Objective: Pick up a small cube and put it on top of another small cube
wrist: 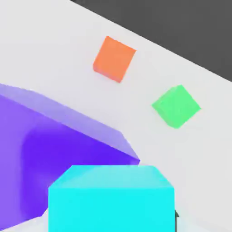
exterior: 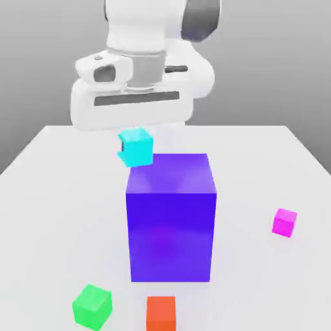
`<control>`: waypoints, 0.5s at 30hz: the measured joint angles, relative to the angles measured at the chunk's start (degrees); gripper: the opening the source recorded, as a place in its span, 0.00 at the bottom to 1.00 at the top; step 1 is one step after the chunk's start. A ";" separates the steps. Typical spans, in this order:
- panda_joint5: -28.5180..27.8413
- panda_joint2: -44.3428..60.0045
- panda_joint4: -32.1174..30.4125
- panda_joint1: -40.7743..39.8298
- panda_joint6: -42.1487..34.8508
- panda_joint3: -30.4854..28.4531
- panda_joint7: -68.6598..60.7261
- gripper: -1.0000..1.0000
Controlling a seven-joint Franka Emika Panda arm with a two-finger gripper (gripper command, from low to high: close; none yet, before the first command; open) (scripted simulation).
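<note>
Orange cube sat nearest the lens, while the cyan cube hung clamped in the gripper.

Held off the table, the cyan cube rode just under the white hand, at about eleven o'clock from the big purple block, probably lifted high enough to clear it on the way to a target. Closed fingers pinched its sides, which left its underside free for stacking. Green lay at seven o'clock from the block, orange at six, magenta at three; each looked a fair base, none yet covered.
</note>
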 joint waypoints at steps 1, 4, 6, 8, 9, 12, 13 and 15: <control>-0.77 1.49 0.66 -0.50 0.54 1.00 2.62 0.00; -3.17 6.00 2.64 -1.57 2.17 3.58 10.57 0.00; -4.72 9.05 3.95 -2.14 3.25 5.15 15.81 0.00; -6.17 12.12 5.27 -2.62 4.35 6.62 20.98 0.00; -6.90 13.66 5.93 -2.71 4.90 7.20 23.56 0.00; -8.85 18.26 7.89 -2.75 6.60 8.70 31.13 0.00; -9.41 19.79 8.53 -2.70 7.19 9.13 33.59 0.00; -10.39 22.82 9.81 -2.05 8.42 9.74 38.39 0.00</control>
